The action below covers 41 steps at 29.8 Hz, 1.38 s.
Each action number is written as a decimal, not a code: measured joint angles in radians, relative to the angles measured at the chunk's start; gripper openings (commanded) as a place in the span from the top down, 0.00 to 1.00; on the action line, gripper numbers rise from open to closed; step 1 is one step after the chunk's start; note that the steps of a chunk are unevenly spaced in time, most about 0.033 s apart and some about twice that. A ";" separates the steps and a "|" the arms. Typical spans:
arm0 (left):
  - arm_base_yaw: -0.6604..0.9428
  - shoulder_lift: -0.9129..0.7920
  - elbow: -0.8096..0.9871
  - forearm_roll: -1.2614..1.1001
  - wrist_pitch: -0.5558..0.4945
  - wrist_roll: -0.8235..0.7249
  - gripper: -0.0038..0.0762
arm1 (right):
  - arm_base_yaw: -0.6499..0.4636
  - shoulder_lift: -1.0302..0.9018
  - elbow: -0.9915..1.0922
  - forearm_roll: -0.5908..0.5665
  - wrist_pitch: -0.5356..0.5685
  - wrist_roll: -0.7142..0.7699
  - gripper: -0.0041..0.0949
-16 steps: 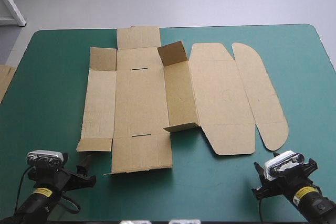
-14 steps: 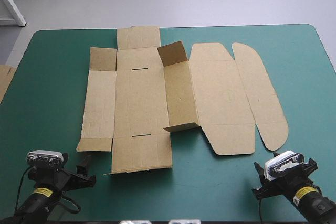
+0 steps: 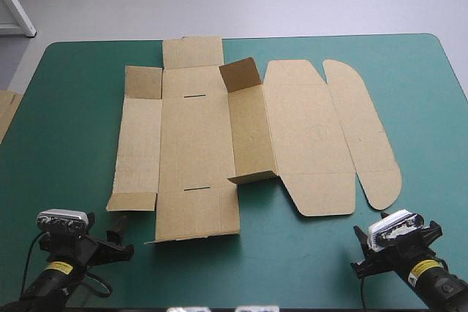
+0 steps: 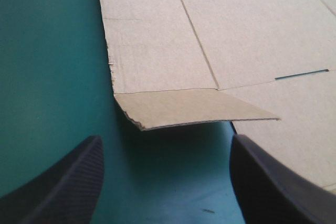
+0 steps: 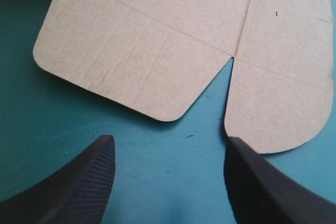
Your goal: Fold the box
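**Entry: brown box, mostly flat, ahead of two released grippers**

Left gripper (image 4: 165, 142): your fingers stand parted and hold nothing. The corner flap (image 4: 184, 107), lifted slightly off the teal-green cover (image 3: 73, 107), lies just ahead of the jaws, so this looks the nearer arm.

Box (image 3: 197, 137): mid-table and widest across it, with one inner wall (image 3: 248, 133) partly raised.

Right gripper (image 5: 169, 140): also parted and empty. The rounded lid flaps (image 5: 131, 61) lie just ahead, untouched.
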State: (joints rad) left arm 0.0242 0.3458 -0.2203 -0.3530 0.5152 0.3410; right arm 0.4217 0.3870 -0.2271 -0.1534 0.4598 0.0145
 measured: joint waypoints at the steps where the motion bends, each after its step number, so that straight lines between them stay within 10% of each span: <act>1: 0.000 0.000 0.000 0.000 0.000 0.000 0.34 | 0.000 0.000 0.000 0.000 0.000 0.000 0.37; 16: 0.000 0.040 -0.083 0.029 0.029 -0.126 0.34 | 0.000 0.000 0.000 -0.005 0.000 0.000 0.37; 25: 0.000 0.351 -0.343 -0.037 0.234 -0.124 0.34 | 0.000 0.000 0.000 -0.005 0.000 0.000 0.37; 41: 0.153 0.784 -0.505 -0.298 0.160 0.103 0.34 | 0.000 0.000 0.000 0.018 0.000 0.000 0.37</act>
State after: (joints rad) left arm 0.1768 1.1300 -0.7254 -0.6508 0.6750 0.4445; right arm 0.4217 0.3870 -0.2271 -0.1354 0.4598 0.0145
